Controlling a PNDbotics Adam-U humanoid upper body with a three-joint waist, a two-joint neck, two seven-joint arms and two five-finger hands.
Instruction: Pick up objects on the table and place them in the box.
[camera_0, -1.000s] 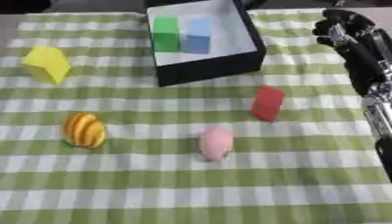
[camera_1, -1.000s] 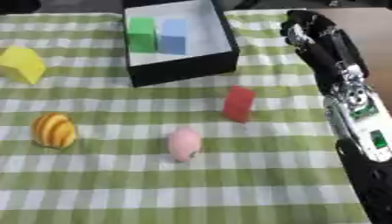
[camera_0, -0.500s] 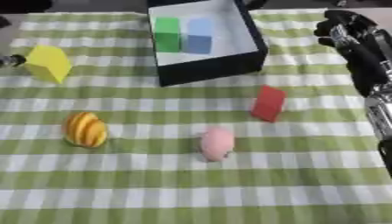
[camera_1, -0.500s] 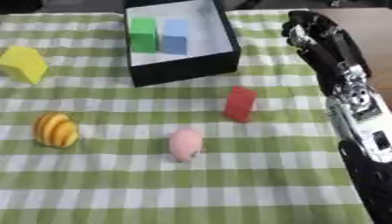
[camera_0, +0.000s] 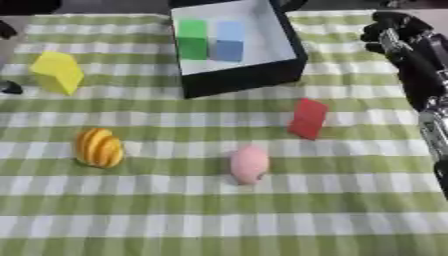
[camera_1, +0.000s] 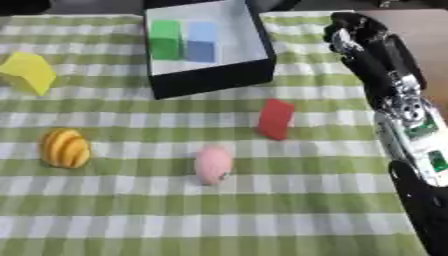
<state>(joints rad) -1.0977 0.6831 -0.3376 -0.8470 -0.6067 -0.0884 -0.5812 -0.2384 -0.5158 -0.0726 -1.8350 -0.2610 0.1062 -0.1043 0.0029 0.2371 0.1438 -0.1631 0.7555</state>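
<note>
The red block (camera_0: 308, 118) stands tilted on the green checked table (camera_0: 219, 220), just in front of the box (camera_0: 248, 79) and the nearest loose thing to the working arm; a pink egg-shaped toy (camera_0: 248, 164) lies near it, toward the viewer; an orange striped piece (camera_0: 98, 147) and a yellow block (camera_0: 58, 72) sit well to the left. A green block (camera_0: 192, 39) and a blue block (camera_0: 229, 38) are already inside the box. The right robot hand (camera_1: 352, 31) hangs beside the box, fingers open, holding nothing; it should approach the red block from above, and grip across its narrow faces; the left robot hand is just in view at the left edge.
</note>
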